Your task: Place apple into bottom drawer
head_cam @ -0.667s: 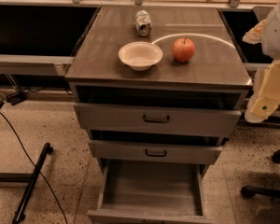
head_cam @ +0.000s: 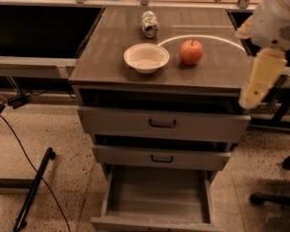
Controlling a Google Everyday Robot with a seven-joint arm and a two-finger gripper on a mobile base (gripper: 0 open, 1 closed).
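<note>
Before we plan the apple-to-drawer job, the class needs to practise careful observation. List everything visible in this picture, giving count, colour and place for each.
apple: one, red with yellowish patches, on the cabinet top, right of the bowl
bowl: one, white, on the cabinet top near its front edge
can: one, silvery, lying on its side behind the bowl
cabinet top: one, dark grey-brown
upper drawers: two, grey-beige with dark handles, below the top
bottom drawer: one, grey-beige, pulled out, bare floor showing
bar: one, black, on the speckled floor at left
gripper: one, pale yellow, right of the cabinet, beside its front corner, apart from the apple
</note>
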